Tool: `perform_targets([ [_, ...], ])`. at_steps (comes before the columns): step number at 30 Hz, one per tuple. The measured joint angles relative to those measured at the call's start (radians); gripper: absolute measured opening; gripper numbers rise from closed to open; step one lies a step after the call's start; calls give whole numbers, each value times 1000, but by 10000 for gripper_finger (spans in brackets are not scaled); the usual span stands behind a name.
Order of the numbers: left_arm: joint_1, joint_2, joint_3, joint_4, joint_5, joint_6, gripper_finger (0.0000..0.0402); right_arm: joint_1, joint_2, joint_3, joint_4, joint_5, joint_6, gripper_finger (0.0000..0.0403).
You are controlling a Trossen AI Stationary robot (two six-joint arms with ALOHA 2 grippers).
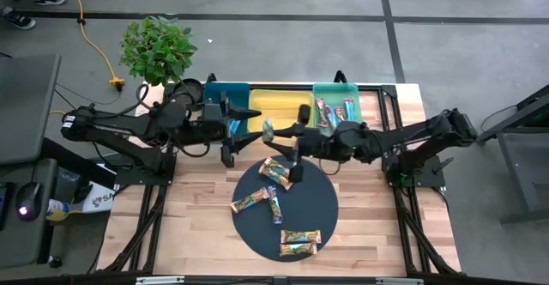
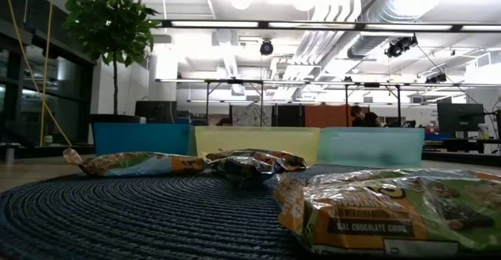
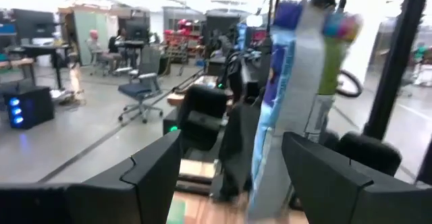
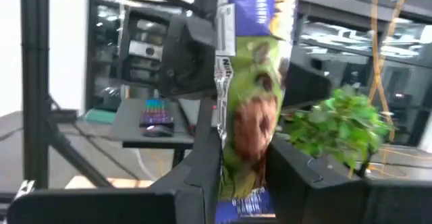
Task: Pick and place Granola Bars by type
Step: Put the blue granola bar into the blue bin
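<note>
Three bins stand in a row at the table's far edge: teal bin [image 1: 216,92], yellow bin [image 1: 279,103] and green bin [image 1: 336,92], the green one already holding a few wrapped bars. In front of them we see the dark round mat [image 1: 322,203] with several Granola Bars [image 1: 276,172] loose on it, mostly tan-gold, some near the mat's far rim, some mid-mat and a pair at its near edge.

Above the yellow bin's near side both arms meet, lifted off the table. Our right gripper [image 1: 273,134] is clamped on a purple-and-green wrapped bar [image 4: 251,109], fingers [image 4: 202,163] pressing its lower half so it stands upright. Facing it, our left gripper [image 1: 247,116] reaches in with its fingers [image 3: 152,173] spread apart just short of the same bar, seen from that wrist as a blue-white bar [image 3: 280,96].

We judge this a handover in mid-air, the bar passing from right to left so it can reach the teal bin on the left. Next, the left fingers should close firmly on the free end before the right lets go; releasing early would drop the bar.
</note>
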Motion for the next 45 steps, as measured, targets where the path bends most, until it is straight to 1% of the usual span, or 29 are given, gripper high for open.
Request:
perform_targets([
  [3,5,1,0,28,41,-1,253,-11,29,45,-73,-13,0,89],
  [6,4,2,0,23,55,-1,253,-24,38,55,-82,-30,5,89],
  [12,3,2,0,7,187,-31,253,-32,34,56,-73,-28,11,89],
  [14,3,2,0,-3,199,-41,253,-32,34,56,-74,-28,13,89],
  [22,4,3,0,-2,168,-44,253,-32,32,56,-80,-18,19,89],
  [25,4,17,1,-1,167,-36,253,-37,32,56,-81,-14,24,89],
  [27,4,37,2,15,162,-23,253,-45,32,56,-82,-30,44,89],
  [30,4,55,1,37,141,0,253,-58,32,56,-82,-45,55,89],
  [32,4,74,3,84,113,20,253,-60,32,56,-83,-44,59,89],
  [35,4,80,0,87,74,34,253,-60,31,56,-81,-49,61,89],
  [45,4,87,1,96,8,84,253,-57,31,56,-86,-52,64,89],
])
